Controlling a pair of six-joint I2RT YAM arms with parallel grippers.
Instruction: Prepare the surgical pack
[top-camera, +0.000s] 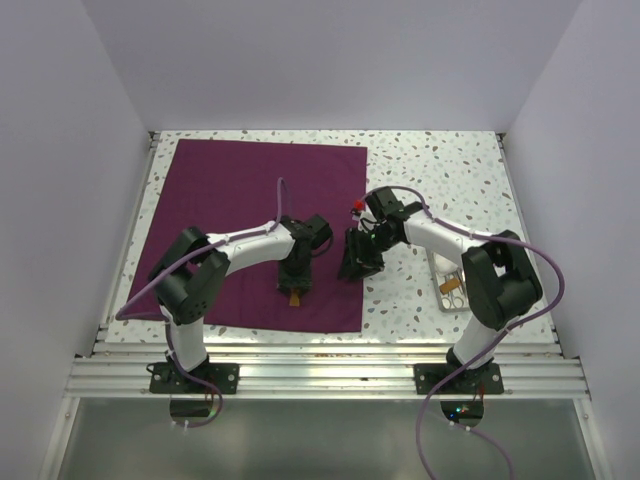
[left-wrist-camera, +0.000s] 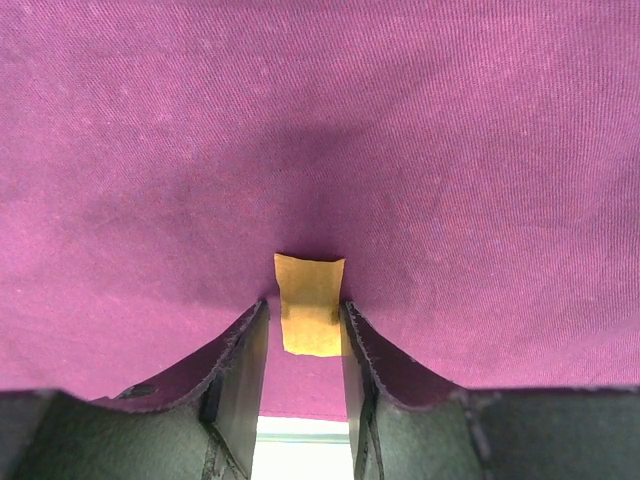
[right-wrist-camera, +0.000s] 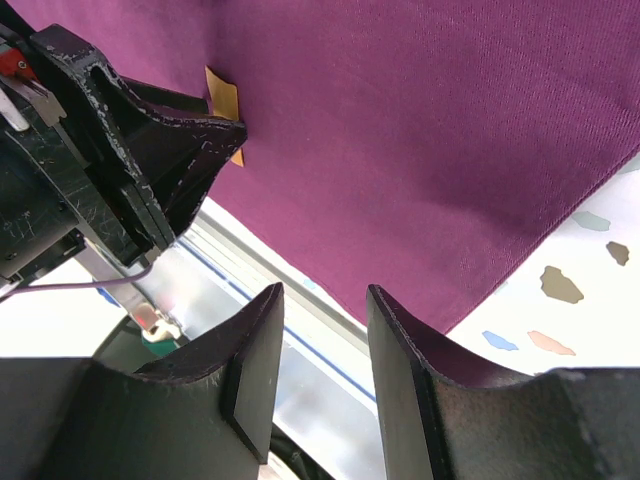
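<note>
Left wrist: left gripper straddles orange tab on cloth.

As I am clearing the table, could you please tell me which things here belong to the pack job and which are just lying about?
Job: purple cloth, spread flat; orange tab on it, at the left gripper.
Also for the job: silver tray, off the cloth, untouched.

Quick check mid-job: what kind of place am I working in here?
Probably a lab robot cell, not a real clinic: plain white walls box in a speckled tabletop, the arms are bolted to an aluminium rail, and a purple cloth lies spread flat.
</note>
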